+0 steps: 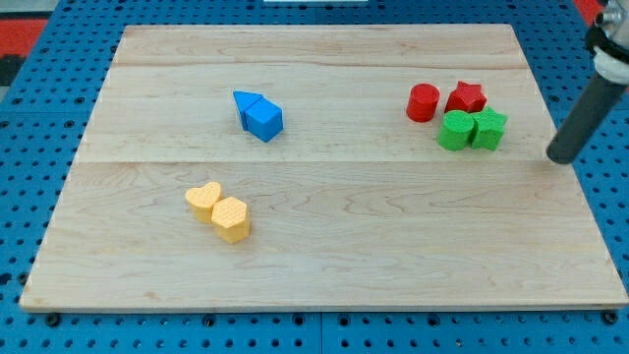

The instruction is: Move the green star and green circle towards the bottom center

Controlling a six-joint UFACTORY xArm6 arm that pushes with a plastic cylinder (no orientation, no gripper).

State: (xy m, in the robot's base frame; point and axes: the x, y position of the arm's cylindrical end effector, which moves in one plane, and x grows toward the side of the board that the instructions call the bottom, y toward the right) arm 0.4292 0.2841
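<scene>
Camera view shows the rod leaning in from the view's right edge, my tip [560, 157] bare and apparently over the board's right rim, touching no block. Just to its left sit the green star [488, 129] and green circle [455, 130], side by side, below the red circle [424, 102] and red star [466, 97].

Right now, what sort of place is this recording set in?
Most likely a robotics lab bench: a wooden board sits on a blue perforated surface, with small coloured blocks such as the green star and my tip at the view's right.
</scene>
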